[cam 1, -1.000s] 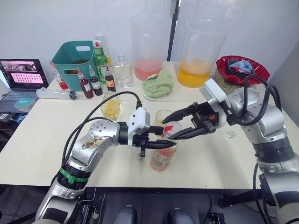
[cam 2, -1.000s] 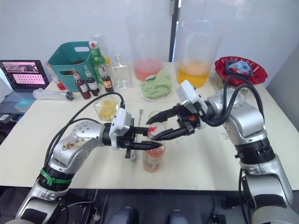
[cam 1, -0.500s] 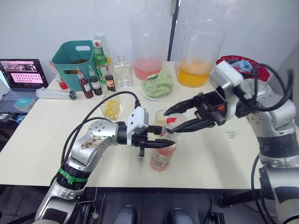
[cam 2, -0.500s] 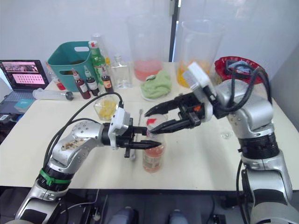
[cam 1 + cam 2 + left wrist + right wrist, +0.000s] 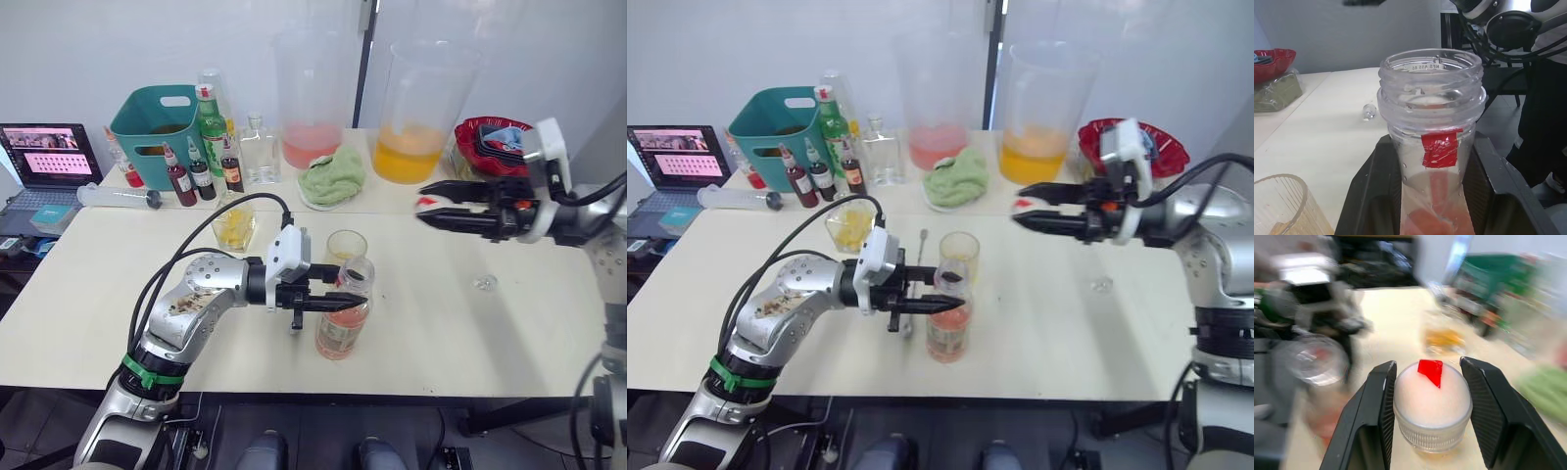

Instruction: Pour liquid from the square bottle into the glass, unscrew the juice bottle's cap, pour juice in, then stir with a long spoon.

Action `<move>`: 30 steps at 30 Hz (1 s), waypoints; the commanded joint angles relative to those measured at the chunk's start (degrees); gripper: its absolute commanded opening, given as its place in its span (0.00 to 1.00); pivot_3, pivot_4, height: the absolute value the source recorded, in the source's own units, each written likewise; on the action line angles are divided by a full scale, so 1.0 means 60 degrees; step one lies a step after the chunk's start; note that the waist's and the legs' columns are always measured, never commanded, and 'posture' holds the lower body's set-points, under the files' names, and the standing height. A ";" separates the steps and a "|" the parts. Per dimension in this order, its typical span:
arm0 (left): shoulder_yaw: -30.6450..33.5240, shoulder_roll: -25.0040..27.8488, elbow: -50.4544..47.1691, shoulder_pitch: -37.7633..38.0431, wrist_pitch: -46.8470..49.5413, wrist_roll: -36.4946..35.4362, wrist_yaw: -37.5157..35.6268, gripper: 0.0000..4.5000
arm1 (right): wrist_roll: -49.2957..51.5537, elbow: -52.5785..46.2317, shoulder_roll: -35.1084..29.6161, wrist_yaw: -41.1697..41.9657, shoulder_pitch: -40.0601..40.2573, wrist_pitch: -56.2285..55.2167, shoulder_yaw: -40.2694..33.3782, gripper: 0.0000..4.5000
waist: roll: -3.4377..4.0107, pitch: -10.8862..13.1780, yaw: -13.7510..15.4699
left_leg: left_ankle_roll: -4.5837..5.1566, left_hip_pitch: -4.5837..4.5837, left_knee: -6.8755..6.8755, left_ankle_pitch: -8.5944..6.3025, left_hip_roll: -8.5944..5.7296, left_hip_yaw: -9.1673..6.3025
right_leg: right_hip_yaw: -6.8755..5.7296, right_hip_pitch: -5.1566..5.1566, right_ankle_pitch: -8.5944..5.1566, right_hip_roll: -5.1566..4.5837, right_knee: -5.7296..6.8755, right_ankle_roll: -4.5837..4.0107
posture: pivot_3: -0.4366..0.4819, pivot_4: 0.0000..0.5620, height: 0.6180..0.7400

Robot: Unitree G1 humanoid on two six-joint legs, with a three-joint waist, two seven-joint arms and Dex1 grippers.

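Note:
The juice bottle (image 5: pixel 343 323) stands upright near the table's front edge, its mouth open, pink juice filling most of its body. My left gripper (image 5: pixel 355 301) is shut on its upper body; in the left wrist view the fingers (image 5: pixel 1374 196) flank the bottle (image 5: pixel 1431 122). My right gripper (image 5: pixel 431 211) hovers above the table to the right, shut on the white cap (image 5: pixel 1432 404), which bears a red tape mark. The glass (image 5: pixel 345 247) stands just behind the bottle with some yellow liquid in it. The square bottle (image 5: pixel 233 227) sits to the left. The long spoon (image 5: pixel 921 243) lies beside the glass.
Two big pitchers (image 5: pixel 312 98) (image 5: pixel 421 108) stand at the back with a green cloth (image 5: pixel 331 176) between them. A teal basket (image 5: pixel 157 122), a green bottle (image 5: pixel 209 127), small sauce bottles (image 5: pixel 201 176), a laptop (image 5: pixel 44 162) sit back left; a red bowl (image 5: pixel 505 142) back right.
My right gripper has lifted off the juice bottle's top and swung up and to the right, carrying the cap. The bottle's mouth is now open. The left gripper still holds the bottle.

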 commanded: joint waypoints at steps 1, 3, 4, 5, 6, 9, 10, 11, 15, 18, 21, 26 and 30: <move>-0.0138 0.0054 0.0080 0.0160 0.0341 0.0118 0.0141 0.28 | -0.0637 0.0751 -0.0392 -0.0734 0.0418 -0.0904 -0.0950 0.38 | 0.0001 0.0000 -0.0022 | 0.0000 0.0001 0.0000 0.0000 -0.0001 0.0003 | 0.0002 0.0001 0.0000 -0.0001 0.0000 0.0000 | 0.48 0.27 1.00; -0.0102 0.0041 0.0010 0.0193 0.0392 0.0053 0.0172 0.28 | -0.0852 0.1152 -0.0391 -0.1127 0.0641 -0.1241 -0.1219 0.38 | 0.0010 -0.0001 -0.0048 | 0.0000 0.0003 0.0000 0.0000 0.0002 0.0011 | 0.0007 -0.0002 0.0000 0.0001 0.0000 0.0000 | 0.48 0.27 1.00; -0.0078 0.0031 -0.0019 0.0207 0.0422 0.0018 0.0184 0.28 | -0.0976 0.1343 -0.0392 -0.1309 0.0723 -0.1390 -0.1311 0.38 | 0.0014 -0.0003 -0.0060 | 0.0000 0.0003 -0.0002 0.0000 0.0004 0.0011 | 0.0008 -0.0002 0.0000 0.0004 0.0000 0.0000 | 0.48 0.27 1.00; -0.0057 0.0027 -0.0053 0.0227 0.0443 -0.0001 0.0199 0.28 | -0.1221 0.1850 -0.0379 -0.1631 0.0857 -0.1651 -0.1425 0.38 | 0.0016 -0.0004 -0.0071 | 0.0000 0.0007 -0.0002 0.0000 0.0006 0.0011 | 0.0009 -0.0001 0.0000 0.0006 0.0002 0.0000 | 0.48 0.27 1.00; -0.0021 0.0035 -0.0113 0.0253 0.0475 -0.0030 0.0217 0.28 | -0.1739 0.2635 -0.0347 -0.2208 0.1001 -0.2253 -0.1446 0.38 | 0.0015 -0.0004 -0.0084 | 0.0000 0.0007 -0.0003 0.0000 0.0006 0.0012 | 0.0009 -0.0001 0.0000 0.0007 0.0002 0.0000 | 0.48 0.27 1.00; 0.0151 0.0037 -0.0319 0.0322 0.0614 -0.0152 0.0393 0.28 | -0.2857 0.4985 -0.0109 -0.3701 0.1063 -0.3655 -0.1296 0.38 | 0.0009 -0.0005 -0.0023 | 0.0000 0.0010 -0.0001 0.0000 0.0001 0.0012 | 0.0008 0.0012 0.0000 0.0002 -0.0001 0.0000 | 0.48 0.27 1.00; 0.0183 0.0048 -0.0394 0.0352 0.0647 -0.0173 0.0448 0.28 | -0.2837 0.5443 0.0057 -0.3788 0.0949 -0.3878 -0.1327 0.38 | 0.0011 -0.0004 -0.0022 | 0.0000 0.0007 0.0000 0.0000 -0.0003 0.0013 | 0.0008 0.0012 0.0000 -0.0001 -0.0004 0.0000 | 0.48 0.27 1.00; 0.0214 0.0059 -0.0475 0.0386 0.0693 -0.0201 0.0512 0.28 | -0.2892 0.5794 0.0195 -0.3860 0.0822 -0.4159 -0.1294 0.38 | 0.0011 -0.0004 -0.0059 | 0.0000 0.0006 0.0000 0.0000 -0.0004 0.0016 | 0.0010 0.0008 0.0000 -0.0001 -0.0004 0.0001 | 0.48 0.27 1.00; 0.0364 0.0099 -0.0830 0.0580 0.0893 -0.0251 0.0809 0.28 | -0.2872 0.6229 0.0907 -0.3774 0.0415 -0.4530 -0.1092 0.38 | 0.0076 -0.0005 -0.0270 | 0.0000 0.0009 -0.0010 0.0001 0.0004 0.0028 | 0.0029 -0.0002 0.0000 0.0006 0.0001 0.0000 | 0.48 0.27 1.00; 0.0464 0.0133 -0.1128 0.0764 0.1089 -0.0310 0.0994 0.28 | -0.3000 0.6002 0.1504 -0.3955 0.0406 -0.4564 -0.0791 0.38 | 0.0088 -0.0008 -0.0315 | 0.0000 0.0020 -0.0018 0.0000 0.0006 0.0026 | 0.0034 0.0003 0.0000 0.0010 0.0003 0.0000 | 0.48 0.27 1.00; 0.0571 0.0215 -0.1349 0.0892 0.1226 -0.0353 0.1170 0.28 | -0.3231 0.5758 0.2023 -0.4351 0.0453 -0.4551 -0.0495 0.38 | 0.0087 -0.0008 -0.0270 | 0.0000 0.0017 -0.0015 0.0001 0.0004 0.0022 | 0.0032 0.0004 0.0000 0.0008 0.0002 0.0001 | 0.48 0.27 1.00; 0.0690 0.0362 -0.1640 0.1034 0.1412 -0.0471 0.1387 0.28 | -0.3669 0.5618 0.2898 -0.5358 0.0410 -0.4512 -0.0120 0.38 | 0.0087 -0.0008 -0.0260 | 0.0000 0.0011 -0.0013 0.0000 -0.0001 0.0016 | 0.0029 0.0001 0.0001 0.0004 0.0003 0.0002 | 0.48 0.27 1.00; 0.0750 0.0495 -0.1730 0.1034 0.1499 -0.0569 0.1484 0.28 | -0.4019 0.5853 0.3339 -0.5624 0.0450 -0.4679 0.0223 0.38 | 0.0088 -0.0008 -0.0303 | 0.0000 0.0014 -0.0018 0.0000 0.0003 0.0015 | 0.0030 -0.0004 0.0001 0.0010 0.0005 0.0001 | 0.48 0.27 1.00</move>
